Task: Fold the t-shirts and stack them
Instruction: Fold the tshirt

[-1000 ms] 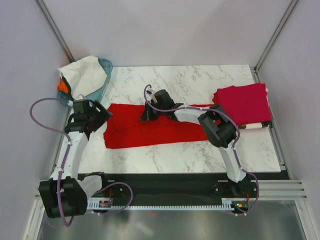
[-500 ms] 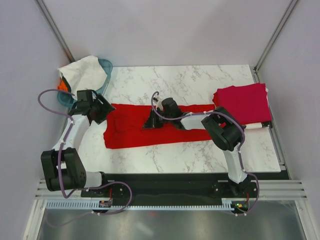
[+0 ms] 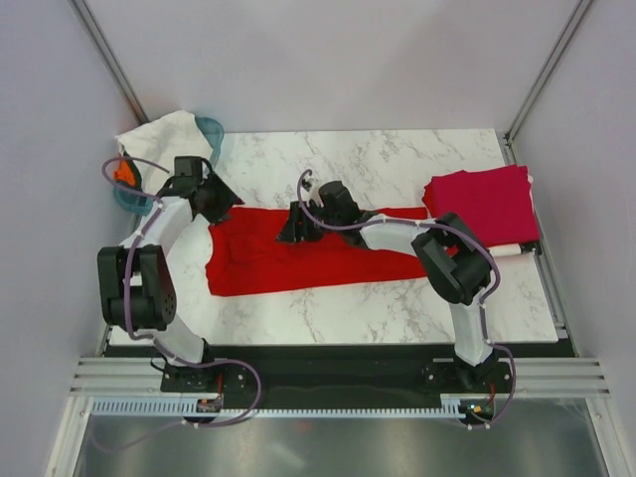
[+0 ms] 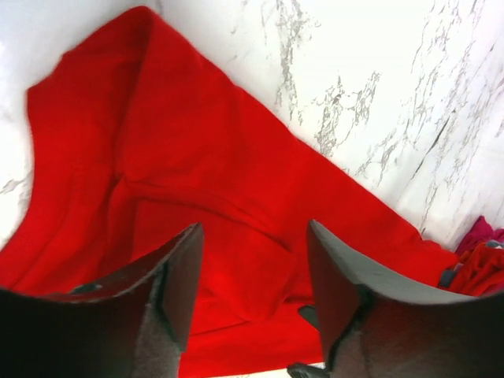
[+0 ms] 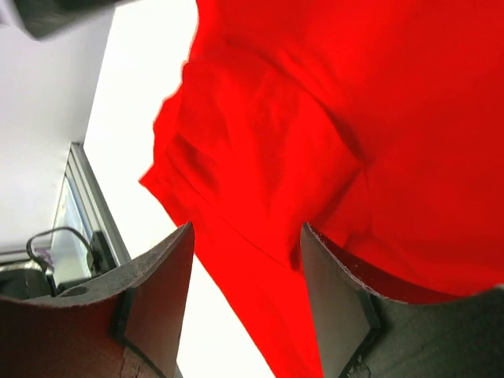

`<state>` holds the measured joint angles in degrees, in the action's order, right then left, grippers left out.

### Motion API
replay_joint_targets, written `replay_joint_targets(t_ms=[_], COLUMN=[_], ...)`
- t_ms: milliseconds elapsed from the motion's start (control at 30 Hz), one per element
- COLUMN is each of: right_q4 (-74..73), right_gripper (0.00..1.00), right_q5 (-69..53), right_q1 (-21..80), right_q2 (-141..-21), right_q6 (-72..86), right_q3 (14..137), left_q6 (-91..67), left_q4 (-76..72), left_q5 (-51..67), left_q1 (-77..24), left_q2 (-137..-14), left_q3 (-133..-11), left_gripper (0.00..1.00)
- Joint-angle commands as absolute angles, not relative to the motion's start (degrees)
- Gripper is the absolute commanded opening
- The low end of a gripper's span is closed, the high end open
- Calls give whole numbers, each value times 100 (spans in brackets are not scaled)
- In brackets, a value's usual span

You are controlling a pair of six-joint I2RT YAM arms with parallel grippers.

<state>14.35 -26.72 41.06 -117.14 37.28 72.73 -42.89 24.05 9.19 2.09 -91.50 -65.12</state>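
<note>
The bright red t-shirt (image 3: 298,263) lies folded into a long strip across the middle of the marble table (image 3: 397,159). My left gripper (image 3: 221,204) hovers open over the strip's far left corner; the left wrist view shows red cloth (image 4: 197,157) below its spread fingers (image 4: 185,268), with nothing between them. My right gripper (image 3: 291,232) stands open over the strip's middle, and red cloth (image 5: 354,118) fills the space under its fingers (image 5: 169,276). A folded crimson-pink t-shirt (image 3: 482,204) rests at the right. A white t-shirt (image 3: 164,139) is heaped in the basket.
A teal basket (image 3: 211,127) stands at the table's far left corner, with something orange (image 3: 122,171) at its edge. A white cloth edge (image 3: 505,250) shows under the crimson shirt. Grey walls close in on both sides. A black rail (image 3: 328,358) runs along the near edge.
My right gripper has opened and let go of the red cloth at the strip's middle. My left arm has swung away from me to the strip's far left corner, its fingers narrowing slightly.
</note>
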Motion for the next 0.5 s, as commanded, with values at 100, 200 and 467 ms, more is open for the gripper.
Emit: replay_joint_targets(t_ms=[100, 200, 467], right_q4=[1239, 1388, 1670], right_gripper=[64, 64, 63], right_q5=[-2548, -2663, -3286], right_q1=[4131, 4131, 4122], right_q2=[-12014, -12435, -13596], right_q6=[3296, 3313, 3577], right_q3=[8331, 8744, 10018], left_q6=[-4526, -4570, -4561], left_q4=[2303, 2303, 2320], left_q5=[932, 879, 1028], left_q1=[97, 88, 88], left_q2=[-9922, -10211, -10652], left_q3=[-7198, -7382, -7594], left_gripper=[57, 56, 29])
